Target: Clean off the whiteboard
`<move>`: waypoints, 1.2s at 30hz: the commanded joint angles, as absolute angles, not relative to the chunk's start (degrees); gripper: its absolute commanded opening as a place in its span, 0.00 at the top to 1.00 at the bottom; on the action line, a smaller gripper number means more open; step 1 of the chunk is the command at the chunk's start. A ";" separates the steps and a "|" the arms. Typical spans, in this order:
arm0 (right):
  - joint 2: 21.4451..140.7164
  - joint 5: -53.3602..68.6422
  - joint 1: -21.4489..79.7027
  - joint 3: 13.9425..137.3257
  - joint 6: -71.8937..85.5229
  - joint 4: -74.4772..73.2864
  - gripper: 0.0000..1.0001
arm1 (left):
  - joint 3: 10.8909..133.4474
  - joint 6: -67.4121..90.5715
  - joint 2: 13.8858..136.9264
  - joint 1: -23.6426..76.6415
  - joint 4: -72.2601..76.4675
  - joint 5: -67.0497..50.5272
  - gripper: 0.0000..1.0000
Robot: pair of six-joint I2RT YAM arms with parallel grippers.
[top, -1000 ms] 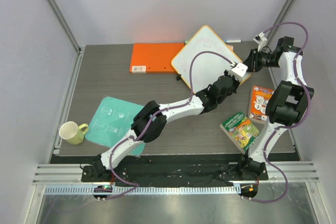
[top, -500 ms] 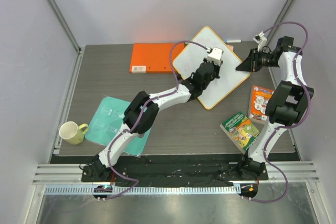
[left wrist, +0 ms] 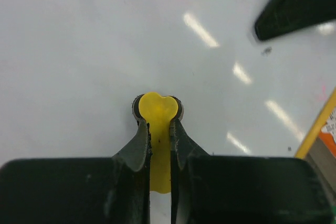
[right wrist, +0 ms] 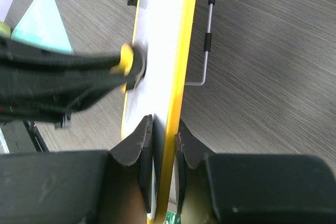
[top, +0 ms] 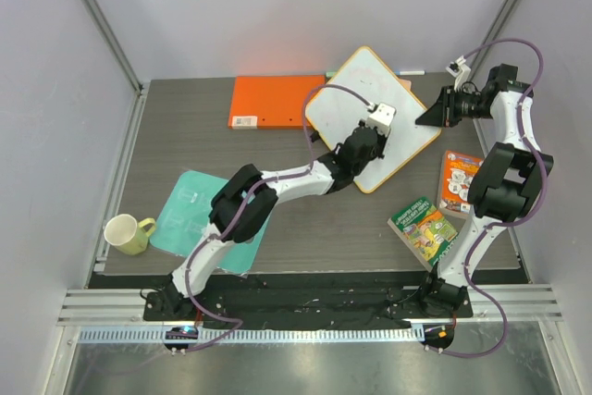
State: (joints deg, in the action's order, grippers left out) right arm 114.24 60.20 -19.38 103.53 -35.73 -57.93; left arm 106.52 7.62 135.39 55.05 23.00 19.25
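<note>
Upright mug point(top: 128, 233) stands well apart from whiteboard point(top: 361, 71) and eraser point(left wrist: 156, 109).

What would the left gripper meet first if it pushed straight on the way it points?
The whiteboard: the yellow pad in the left gripper fingers seems to touch it.

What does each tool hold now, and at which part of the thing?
Left tool: a yellow eraser, pinched by its stem, the head sticking out against the whiteboard. Right tool: the whiteboard, gripped by its yellow rim.
</note>
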 commanded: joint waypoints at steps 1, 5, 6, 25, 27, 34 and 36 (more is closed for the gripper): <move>111.97 58.18 -16.52 103.71 -41.84 -59.06 0.99 | 95.20 11.51 131.15 58.27 19.43 16.52 1.00; 111.97 58.36 -16.52 103.71 -41.75 -58.98 0.99 | 91.76 13.18 129.56 59.76 16.26 14.86 1.00; 111.97 58.36 -16.61 103.71 -41.75 -58.97 0.99 | 91.32 12.84 129.38 60.29 15.39 14.94 1.00; 111.71 58.27 -16.61 104.06 -41.57 -59.06 0.99 | 112.48 11.08 136.84 53.35 9.05 17.58 1.00; 111.80 58.27 -16.61 104.06 -41.57 -59.06 0.99 | 113.81 10.37 137.28 53.09 9.58 17.67 1.00; 111.80 58.36 -16.61 103.54 -41.84 -59.06 0.99 | 109.88 16.95 135.36 49.49 10.09 16.70 1.00; 111.71 58.27 -16.61 103.27 -41.92 -59.06 0.99 | 104.78 20.29 133.60 48.43 11.42 17.14 1.00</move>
State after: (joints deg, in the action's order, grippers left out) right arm 114.21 60.80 -19.33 103.57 -36.03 -57.67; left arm 111.81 14.39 135.61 50.35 12.25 17.15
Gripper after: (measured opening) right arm 0.206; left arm 0.086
